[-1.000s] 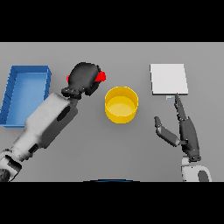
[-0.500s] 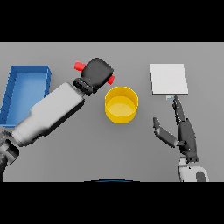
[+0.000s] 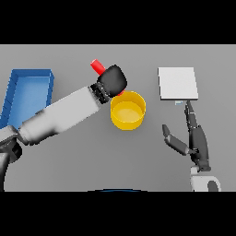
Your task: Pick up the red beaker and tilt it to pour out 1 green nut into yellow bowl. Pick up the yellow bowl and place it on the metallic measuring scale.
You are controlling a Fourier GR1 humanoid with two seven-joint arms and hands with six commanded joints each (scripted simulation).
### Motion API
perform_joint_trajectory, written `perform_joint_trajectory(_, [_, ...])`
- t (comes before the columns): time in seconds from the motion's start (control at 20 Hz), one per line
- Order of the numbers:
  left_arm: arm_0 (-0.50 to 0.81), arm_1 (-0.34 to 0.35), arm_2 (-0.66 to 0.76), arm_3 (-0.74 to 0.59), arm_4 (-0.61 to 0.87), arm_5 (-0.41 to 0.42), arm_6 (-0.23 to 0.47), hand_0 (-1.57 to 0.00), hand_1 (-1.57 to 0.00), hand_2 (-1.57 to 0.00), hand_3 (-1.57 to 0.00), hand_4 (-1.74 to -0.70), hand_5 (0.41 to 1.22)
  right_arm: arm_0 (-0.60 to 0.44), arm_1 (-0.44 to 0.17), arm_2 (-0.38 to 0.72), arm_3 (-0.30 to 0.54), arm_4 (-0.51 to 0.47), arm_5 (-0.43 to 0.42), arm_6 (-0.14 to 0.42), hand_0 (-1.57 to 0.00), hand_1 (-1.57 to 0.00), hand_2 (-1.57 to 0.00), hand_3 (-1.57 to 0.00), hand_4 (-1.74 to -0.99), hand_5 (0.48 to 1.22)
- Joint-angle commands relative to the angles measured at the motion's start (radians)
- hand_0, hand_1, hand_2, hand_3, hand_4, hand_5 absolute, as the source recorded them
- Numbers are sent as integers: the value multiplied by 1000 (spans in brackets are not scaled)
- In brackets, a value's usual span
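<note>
Head view: the red beaker (image 3: 97, 67) is seen clasped in the curled fingers of the left robot hand (image 3: 112, 81), raised over the far-left rim of the yellow bowl (image 3: 127, 110). Its long axis is tilted, one red end pointing up and away to the left, the other hidden behind the hand toward the bowl; which end is the mouth cannot be told. It is judged rigid and light, best held round its middle as now. The bowl looks stiff, smooth and shallow; a hold at the rim is suggested. No nut can be made out. The right robot hand (image 3: 192, 138) is held spread, idle, near the metallic scale (image 3: 177, 83). A blue tray (image 3: 28, 90) lies at the table's (image 3: 83, 161) left.
</note>
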Motion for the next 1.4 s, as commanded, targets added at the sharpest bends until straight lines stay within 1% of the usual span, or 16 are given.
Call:
perform_joint_trajectory(0.0, [-10, -8, -23, 11, -14, 6, -6, -1571, -1571, -1571, -1551, -1738, 1221, -3, 5, 5, 6, 9, -5, 20, 1, 1, 1, 1, -1286, 618])
perform_joint_trajectory(0.2, [-81, -25, -87, 67, -50, 6, -35, -1571, -1571, -1571, -1563, -1738, 1221, 1, 9, 9, 4, 30, -21, 26, 1, 1, 1, 1, -1270, 588])
perform_joint_trajectory(0.3, [-117, -35, -122, 101, -63, -19, -57, -1571, -1571, -1571, -1566, -1737, 1221, -10, 6, 10, 13, 51, -34, 35, 1, 1, 1, 1, -1250, 583])
perform_joint_trajectory(0.4, [-139, -43, -158, 115, -75, -21, -77, -1571, -1571, -1571, -1568, -1735, 1221, -26, 4, 4, 20, 45, -34, 42, 1, 1, 1, 1, -1225, 583])
perform_joint_trajectory(0.6, [-186, -47, -230, 127, -107, -24, -114, -1571, -1571, -1571, -1570, -1735, 1221, -10, 6, 16, 10, 52, -30, 13, 1, 1, 1, 1, -1206, 591])
perform_joint_trajectory(0.65, [-191, -46, -247, 123, -110, -19, -130, -1571, -1571, -1571, -1570, -1735, 1221, -15, 2, 12, 17, 55, -33, 15, 1, 1, 1, 1, -1210, 592])
perform_joint_trajectory(0.7, [-197, -47, -261, 120, -116, -23, -125, -1571, -1571, -1571, -1570, -1734, 1221, -10, -1, 9, 14, 51, -31, 16, 1, 1, 1, 1, -1209, 593])
perform_joint_trajectory(0.75, [-213, -43, -270, 123, -120, -15, -132, -1571, -1571, -1571, -1570, -1734, 1221, -17, -1, 9, 11, 61, -40, 24, 1, 1, 1, 1, -1210, 594])
perform_joint_trajectory(0.8, [-231, -47, -272, 135, -115, -14, -146, -1571, -1571, -1571, -1570, -1733, 1221, -17, 1, 11, 16, 60, -38, 16, 1, 1, 1, 1, -1207, 594])
perform_joint_trajectory(0.85, [-252, -43, -271, 132, -110, -22, -150, -1571, -1571, -1571, -1571, -1731, 1221, -16, 6, 16, 19, 69, -42, 28, 1, 1, 1, 1, -1206, 592])
perform_joint_trajectory(0.95, [-301, -18, -242, 152, -85, 1, -162, -1571, -1571, -1571, -1571, -1729, 1221, -15, 2, 13, 12, 65, -42, 12, 1, 1, 1, 1, -1209, 592])
perform_joint_trajectory(1.0, [-328, -4, -227, 162, -75, 15, -163, -1571, -1571, -1571, -1494, -1727, 1221, -8, -1, 16, 9, 70, -41, 3, 1, 1, 1, 1, -1203, 592])
perform_joint_trajectory(1.05, [-356, 11, -209, 181, -62, 21, -162, -1571, -1571, -1399, -1509, -1676, 1221, -17, 6, 21, 11, 84, -53, 14, 1, 1, 1, 1, -1201, 592])
perform_joint_trajectory(1.15, [-417, 43, -162, 221, -23, 51, -181, -1571, -1571, -1461, -1041, -1699, 1221, -26, 8, 16, 13, 67, -45, 18, 1, 1, 1, 1, -1186, 596])
perform_joint_trajectory(1.2, [-447, 65, -138, 239, 0, 62, -195, -1571, -1571, -1483, -1147, -1701, 1221, -28, 12, 14, 26, 54, -38, 15, 1, 1, 1, 1, -1183, 596])
perform_joint_trajectory(1.35, [-504, 89, -44, 340, 87, 58, -143, -1571, -1571, -1526, -1354, -1715, 1221, -27, 8, 5, 21, 13, -11, 1, 1, 1, 1, 1, -1183, 595])
